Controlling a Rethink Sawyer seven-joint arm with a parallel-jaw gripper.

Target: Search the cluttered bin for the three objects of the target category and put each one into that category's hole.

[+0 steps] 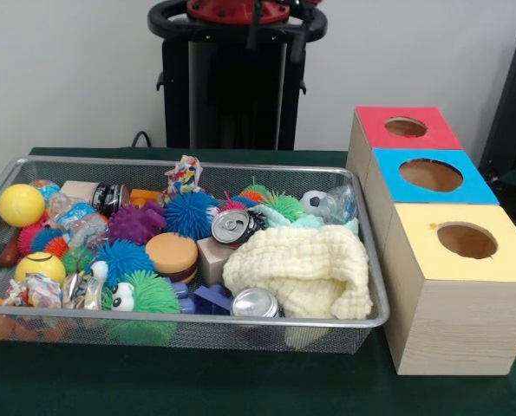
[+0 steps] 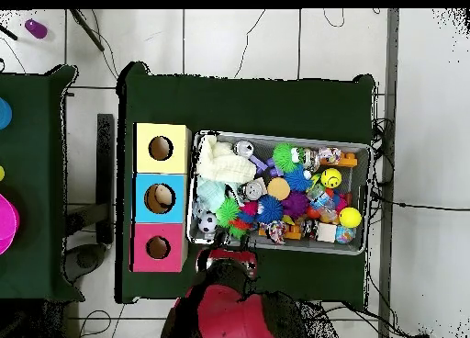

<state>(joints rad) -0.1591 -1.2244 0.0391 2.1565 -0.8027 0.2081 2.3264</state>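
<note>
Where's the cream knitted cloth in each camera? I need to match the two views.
Front view: cream cloth lies at the bin's right end, near the front rim.
Overhead view: cream cloth lies at the bin's upper-left corner.
Shared landmark: yellow-topped box, the nearest box in both.

From above, my red arm point(image 2: 225, 302) sat drawn back just below the wire bin point(image 2: 361, 149). The bin was crowded with toys and a cream cloth point(image 2: 220, 164) at its left end. Left of the bin stood yellow point(image 2: 161, 149), blue point(image 2: 160, 198) and pink point(image 2: 157, 248) boxes, each with a round hole.
</note>
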